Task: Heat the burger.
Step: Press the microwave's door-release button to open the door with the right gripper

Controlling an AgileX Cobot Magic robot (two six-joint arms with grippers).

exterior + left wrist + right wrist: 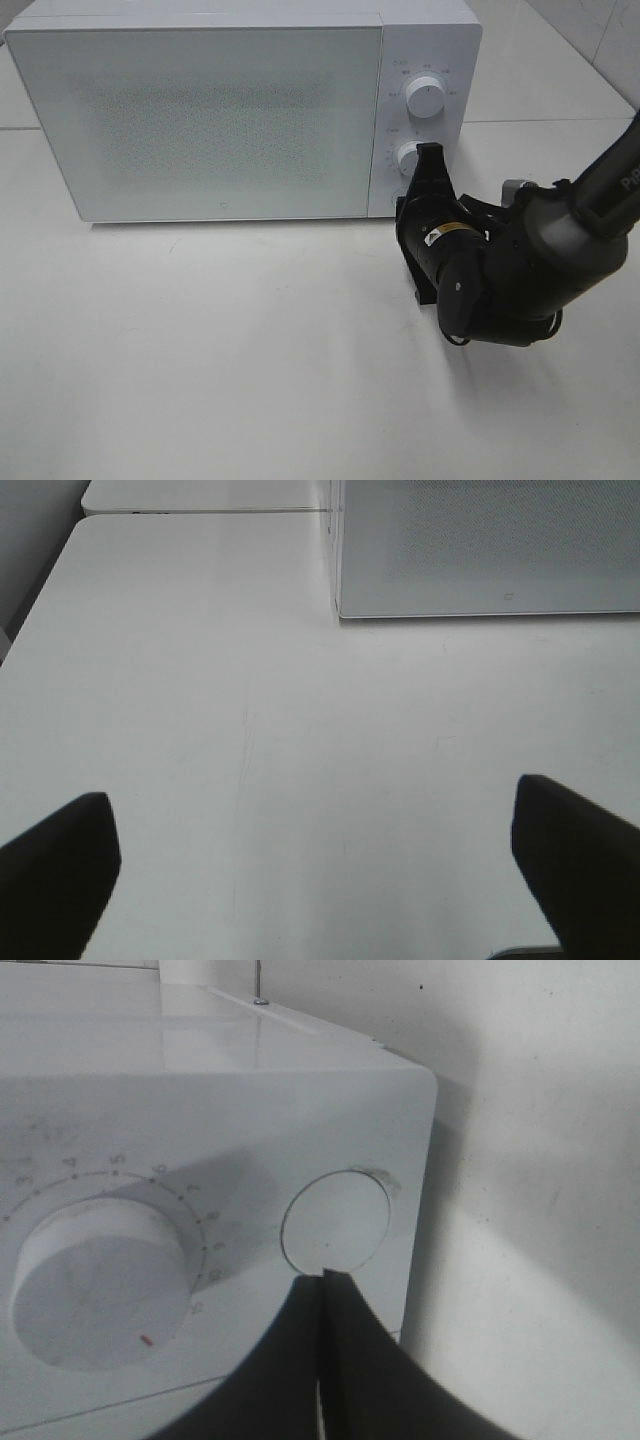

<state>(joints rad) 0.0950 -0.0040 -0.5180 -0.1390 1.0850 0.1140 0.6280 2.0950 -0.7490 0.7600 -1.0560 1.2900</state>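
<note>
Burger: we find it in none of the three views. The microwave (200, 110) has its door (195, 120) shut, and the speckled panel hides the inside, so we cannot tell whether it sits in there.
Right jaws: pressed together and gripping nothing, with their tips at the rim of the round button (335, 1222) on the control panel.
Key relation: the button lies straight ahead of those tips, just beside the lower dial (95, 1285) and near the panel's corner. A push along the jaws' own line should meet it.
Left jaws: spread wide and empty over the bare surface (300, 730), well apart from the panel.
Nearer arm: the right arm (560, 230), clearly.
Step, as we judge it: pressing the button, probably the door release.
</note>
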